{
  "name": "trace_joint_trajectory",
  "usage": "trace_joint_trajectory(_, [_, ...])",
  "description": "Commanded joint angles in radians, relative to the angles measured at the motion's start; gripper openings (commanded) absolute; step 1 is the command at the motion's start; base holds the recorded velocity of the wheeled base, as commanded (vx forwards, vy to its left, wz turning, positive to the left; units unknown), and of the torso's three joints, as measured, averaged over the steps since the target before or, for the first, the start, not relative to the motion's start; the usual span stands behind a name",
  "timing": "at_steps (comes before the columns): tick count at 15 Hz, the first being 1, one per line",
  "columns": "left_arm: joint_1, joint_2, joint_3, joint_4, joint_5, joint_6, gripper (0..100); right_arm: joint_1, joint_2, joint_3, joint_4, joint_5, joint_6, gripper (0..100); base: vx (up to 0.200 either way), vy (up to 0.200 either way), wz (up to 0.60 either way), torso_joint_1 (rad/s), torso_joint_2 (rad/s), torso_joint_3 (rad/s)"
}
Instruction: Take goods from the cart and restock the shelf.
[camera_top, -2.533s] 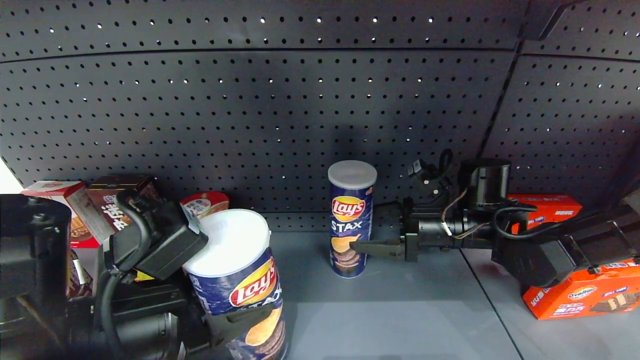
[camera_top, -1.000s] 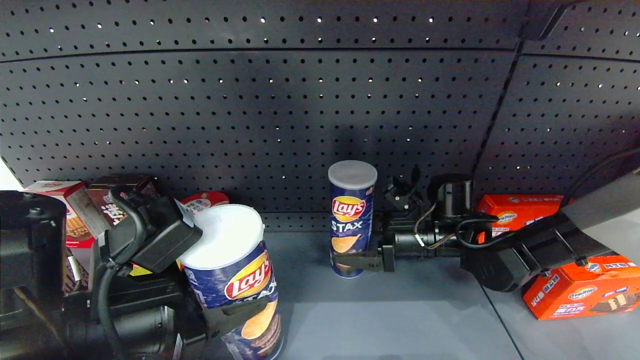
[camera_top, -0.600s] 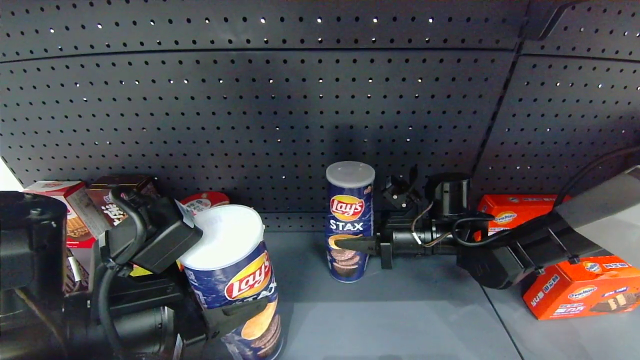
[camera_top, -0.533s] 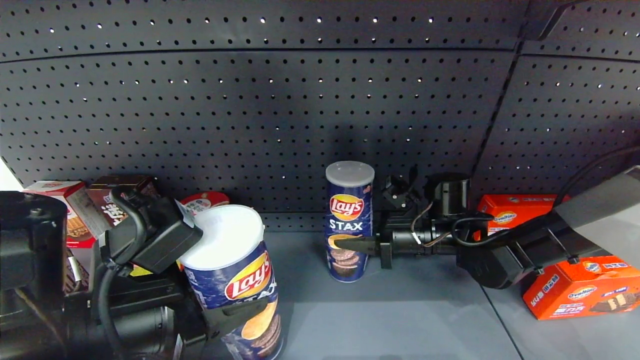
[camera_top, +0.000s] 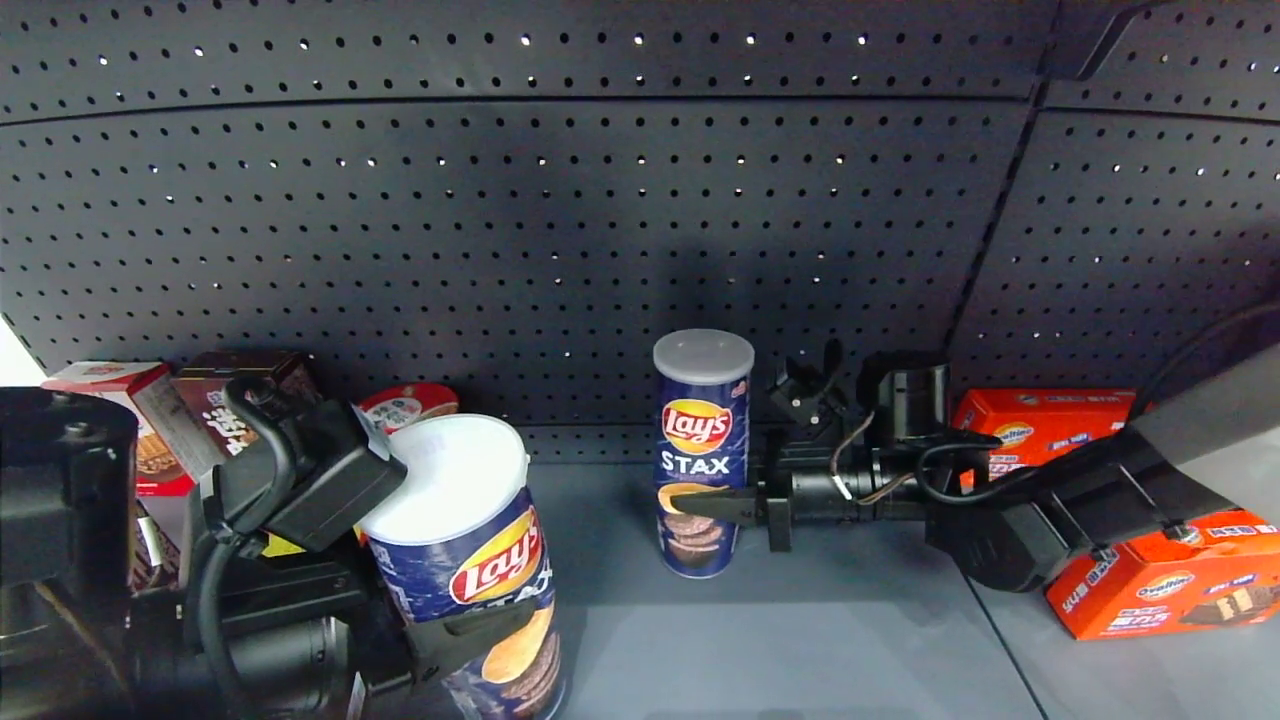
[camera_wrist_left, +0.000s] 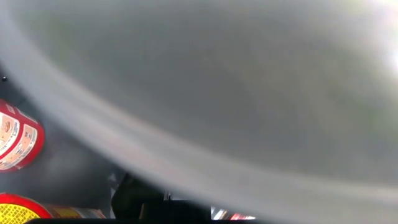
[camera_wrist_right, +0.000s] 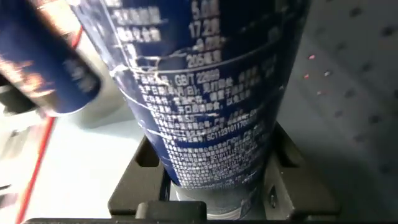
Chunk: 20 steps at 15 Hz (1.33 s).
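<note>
Light: dim bay, lit from the front; bright pinpoints seen through pegboard (camera_top: 560, 220) holes.
Shadow: soft patch thrown on the pegboard behind standing can (camera_top: 700, 450).
Glare: top of held can (camera_top: 490, 580) washed pale (smeared grey in left wrist view).
Edges: panel seams bowed in head view.

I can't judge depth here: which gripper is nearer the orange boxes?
Right. The right gripper grips the middle can, beside the orange boxes; the left gripper holds the left can, much farther away.
</note>
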<state>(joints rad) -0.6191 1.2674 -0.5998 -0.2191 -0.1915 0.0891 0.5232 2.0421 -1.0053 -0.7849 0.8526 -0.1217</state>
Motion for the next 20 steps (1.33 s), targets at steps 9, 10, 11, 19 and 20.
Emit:
trace_joint_trajectory(9, [-0.001,0.003,0.006,0.000,0.001,0.003,0,0.100,-0.301,0.387,-0.099,-0.076,0.002,0,0.000,0.000,0.00,0.000,0.00,0.000])
trace_joint_trajectory(10, [-0.001,0.006,0.006,0.000,0.001,0.003,0,0.101,-0.306,0.412,-0.108,-0.075,-0.001,0,0.000,0.000,0.00,0.000,0.00,0.000])
trace_joint_trajectory(11, [-0.001,0.007,0.006,0.000,0.001,0.003,0,0.100,-0.310,0.425,-0.120,-0.075,-0.001,0,0.000,0.000,0.00,0.000,0.00,0.000])
trace_joint_trajectory(19, [0.006,0.030,0.005,0.000,0.003,0.003,0,0.116,-0.286,0.522,-0.243,-0.069,0.002,0,0.000,0.000,0.00,0.000,0.00,0.000])
trace_joint_trajectory(20, [0.006,0.036,0.003,-0.002,0.003,0.003,0,0.126,-0.286,0.525,-0.243,-0.067,0.002,0,0.000,0.000,0.00,0.000,0.00,0.000])
